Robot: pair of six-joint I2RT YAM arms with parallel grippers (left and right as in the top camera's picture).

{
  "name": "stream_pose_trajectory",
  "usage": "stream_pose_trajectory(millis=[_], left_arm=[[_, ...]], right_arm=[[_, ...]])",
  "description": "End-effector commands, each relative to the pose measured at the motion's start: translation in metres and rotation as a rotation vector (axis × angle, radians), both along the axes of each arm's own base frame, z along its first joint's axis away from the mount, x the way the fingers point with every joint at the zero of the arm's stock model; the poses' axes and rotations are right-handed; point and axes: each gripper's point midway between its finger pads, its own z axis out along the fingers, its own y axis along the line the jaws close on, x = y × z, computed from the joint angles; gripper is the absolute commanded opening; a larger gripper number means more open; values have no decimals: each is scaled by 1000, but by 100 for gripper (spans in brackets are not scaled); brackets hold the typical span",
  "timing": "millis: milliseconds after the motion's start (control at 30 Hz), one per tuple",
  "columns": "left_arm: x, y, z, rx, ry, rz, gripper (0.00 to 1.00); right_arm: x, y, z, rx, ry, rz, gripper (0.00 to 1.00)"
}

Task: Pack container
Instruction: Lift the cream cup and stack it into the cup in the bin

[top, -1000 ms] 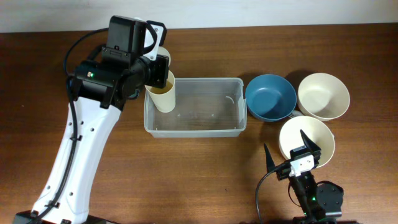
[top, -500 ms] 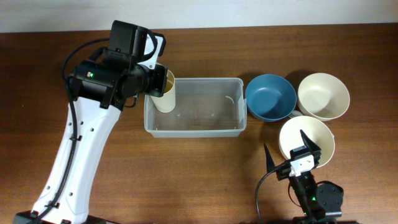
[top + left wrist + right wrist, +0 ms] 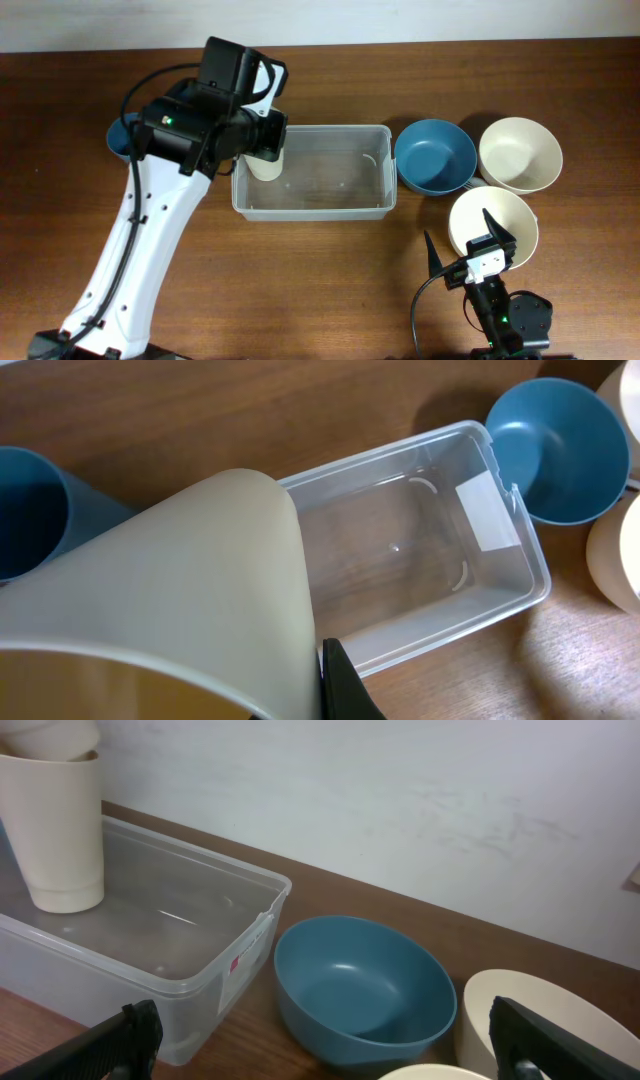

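Clear container (image 3: 330,172) sitting in the middle of the bench (image 3: 330,280), left hand (image 3: 264,145) gripping a cream cup (image 3: 55,830) over another one standing inside the container's left end, right hand (image 3: 465,245) resting wide open at the lower right

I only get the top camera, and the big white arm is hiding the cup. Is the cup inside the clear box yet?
Observer: Not yet. The right wrist camera shows it over another cream cup, which is upright, its base down inside the container, at the end far from the blue bowl.
Operator: What's the blue bit peeking out behind the arm?
Observer: The left wrist camera shows it is a blue cup on the table, outside the container.
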Motion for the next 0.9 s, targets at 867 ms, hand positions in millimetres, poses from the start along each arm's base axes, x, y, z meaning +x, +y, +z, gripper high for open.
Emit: stream_pose_trajectory(millis=[867], left_arm=[[12,18,-3,105,-31,54,31]], right_arm=[[-1,3,-3,-3,6,13,99]])
